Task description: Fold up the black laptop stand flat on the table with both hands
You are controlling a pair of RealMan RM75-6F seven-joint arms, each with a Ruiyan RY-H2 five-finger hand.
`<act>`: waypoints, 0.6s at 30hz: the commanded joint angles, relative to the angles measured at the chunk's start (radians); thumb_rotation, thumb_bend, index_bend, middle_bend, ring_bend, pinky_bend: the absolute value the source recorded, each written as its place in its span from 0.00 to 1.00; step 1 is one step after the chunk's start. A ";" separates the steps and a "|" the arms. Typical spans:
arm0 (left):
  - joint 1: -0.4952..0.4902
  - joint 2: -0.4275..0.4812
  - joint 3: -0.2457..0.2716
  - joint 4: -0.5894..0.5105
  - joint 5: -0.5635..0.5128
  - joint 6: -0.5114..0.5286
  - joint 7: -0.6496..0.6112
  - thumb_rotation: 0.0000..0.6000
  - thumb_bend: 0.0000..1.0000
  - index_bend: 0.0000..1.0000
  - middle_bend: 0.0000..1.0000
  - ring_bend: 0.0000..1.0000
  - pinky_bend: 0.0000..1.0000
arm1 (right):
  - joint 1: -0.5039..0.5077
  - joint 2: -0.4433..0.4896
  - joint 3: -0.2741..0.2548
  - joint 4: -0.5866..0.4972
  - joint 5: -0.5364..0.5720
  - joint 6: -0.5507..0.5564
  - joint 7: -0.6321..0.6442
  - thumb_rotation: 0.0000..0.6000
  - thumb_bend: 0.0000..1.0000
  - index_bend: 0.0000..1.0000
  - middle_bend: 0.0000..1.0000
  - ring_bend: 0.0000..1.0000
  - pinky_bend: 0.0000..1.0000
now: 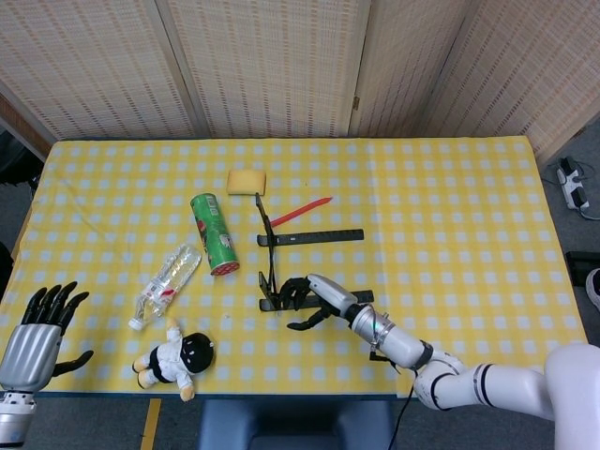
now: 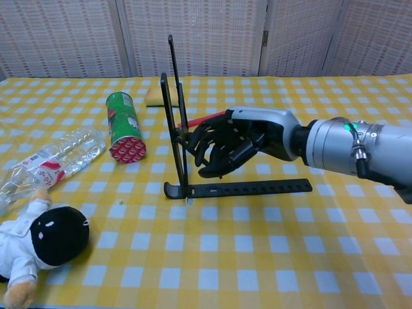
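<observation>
Reaching right hand [image 2: 226, 147], fingers [image 2: 198, 143] curled and spread, touching upright laptop stand [image 2: 175, 116].

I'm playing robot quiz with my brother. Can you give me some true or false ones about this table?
1. The stand is folded flat. False: its uprights stand up from the base.
2. The can lies on its side. True.
3. The left hand holds the doll. False: it holds nothing, fingers apart, left of the doll.
4. The right hand is at the stand. True.
5. The bottle is upright. False: it lies on the cloth.
</observation>
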 commanded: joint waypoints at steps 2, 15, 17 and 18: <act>0.001 0.000 0.000 0.001 0.002 0.003 -0.001 1.00 0.14 0.19 0.10 0.06 0.00 | 0.013 -0.039 0.005 0.044 0.005 -0.025 0.007 1.00 0.23 0.44 0.50 0.50 0.41; 0.002 0.002 0.000 0.004 0.010 0.008 -0.004 1.00 0.14 0.19 0.10 0.06 0.00 | 0.034 -0.131 0.024 0.136 0.021 -0.062 -0.015 1.00 0.24 0.44 0.49 0.48 0.41; 0.002 0.003 0.000 0.004 0.010 0.007 -0.004 1.00 0.14 0.19 0.10 0.06 0.00 | 0.036 -0.142 0.028 0.147 0.024 -0.063 -0.023 1.00 0.23 0.44 0.49 0.48 0.41; 0.001 0.003 0.000 0.004 0.010 0.007 -0.005 1.00 0.14 0.19 0.10 0.06 0.00 | 0.037 -0.147 0.030 0.152 0.025 -0.065 -0.027 1.00 0.23 0.44 0.49 0.47 0.41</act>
